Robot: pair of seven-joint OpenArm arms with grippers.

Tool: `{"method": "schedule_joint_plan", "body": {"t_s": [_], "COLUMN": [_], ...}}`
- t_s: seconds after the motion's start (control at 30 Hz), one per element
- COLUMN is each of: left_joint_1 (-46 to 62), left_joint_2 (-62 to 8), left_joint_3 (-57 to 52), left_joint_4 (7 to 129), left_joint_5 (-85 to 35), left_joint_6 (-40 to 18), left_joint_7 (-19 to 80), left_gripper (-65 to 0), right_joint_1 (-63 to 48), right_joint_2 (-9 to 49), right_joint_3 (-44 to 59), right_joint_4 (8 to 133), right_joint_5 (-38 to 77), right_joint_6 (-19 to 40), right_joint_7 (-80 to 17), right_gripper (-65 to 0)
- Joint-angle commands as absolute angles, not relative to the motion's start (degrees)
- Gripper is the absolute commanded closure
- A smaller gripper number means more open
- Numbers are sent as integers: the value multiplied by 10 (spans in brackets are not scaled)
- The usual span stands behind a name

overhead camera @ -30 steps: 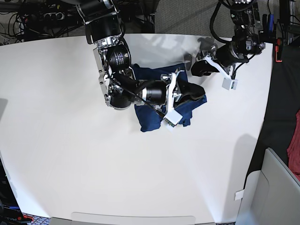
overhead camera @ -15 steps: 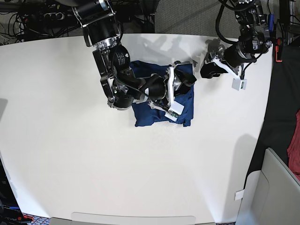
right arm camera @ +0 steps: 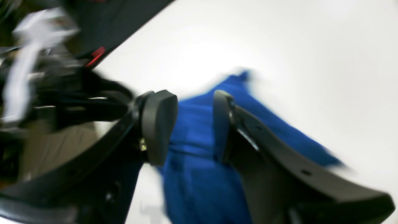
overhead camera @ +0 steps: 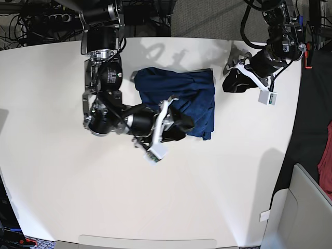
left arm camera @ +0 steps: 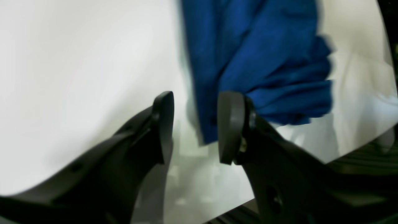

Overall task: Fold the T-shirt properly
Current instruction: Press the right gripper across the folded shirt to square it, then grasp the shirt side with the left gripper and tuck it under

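The T-shirt (overhead camera: pixel 179 93) lies on the white table (overhead camera: pixel 62 171) as a compact dark blue bundle, roughly rectangular, toward the far edge and a little right of the middle in the base view. I judge the folding to be largely done: the sleeves and body look gathered into one stack. It is not tidy, though. In my left wrist view the end of the T-shirt (left arm camera: pixel 264 62) nearest that camera shows several loose layers fanning apart, and the outline from above is uneven along its near edge. What seems left is squaring and flattening those layers, if anything more is wanted.

My right fingers (overhead camera: pixel 182 126) sit over the near edge of the T-shirt, released; in the right wrist view my right fingers (right arm camera: pixel 194 124) stand apart with blue fabric (right arm camera: pixel 199 174) visible beyond the gap, and nothing is pinched between them. My left fingers (overhead camera: pixel 230 83) hang just beside the T-shirt's right edge, clear of it, also released; the left wrist view shows my left fingers (left arm camera: pixel 194 124) spread with bare table and part of the T-shirt behind the gap.

No brand, label or writing on the shirt can be read; both wrist views are blurred.
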State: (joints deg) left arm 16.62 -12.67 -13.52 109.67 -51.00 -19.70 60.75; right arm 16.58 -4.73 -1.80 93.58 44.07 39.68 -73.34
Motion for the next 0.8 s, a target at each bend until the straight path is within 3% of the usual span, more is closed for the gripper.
{"method": "schedule_joint_plan", "body": {"t_s": [0.0, 0.3, 0.6, 0.77], "left_joint_1": [166, 131, 103, 84], "left_joint_2": [-131, -128, -126, -130], "left_joint_3": [-128, -75, -62, 2], "left_joint_4": [1109, 1103, 1099, 1093], "left_joint_5": [-519, -516, -518, -515], "left_joint_6": [-200, -196, -196, -197], "left_joint_7": [598, 598, 597, 597], "left_gripper": [-231, -251, -253, -254], "right_joint_1": [182, 163, 140, 140], "right_joint_2": [-37, 39, 39, 40], "right_joint_3": [0, 63, 72, 80], "right_joint_4": [944, 942, 942, 942], "right_joint_5": [457, 454, 453, 452], "right_joint_6": [400, 400, 400, 400], "right_joint_7": [-708, -699, -696, -696], "right_gripper": [-239, -239, -239, -239]}}
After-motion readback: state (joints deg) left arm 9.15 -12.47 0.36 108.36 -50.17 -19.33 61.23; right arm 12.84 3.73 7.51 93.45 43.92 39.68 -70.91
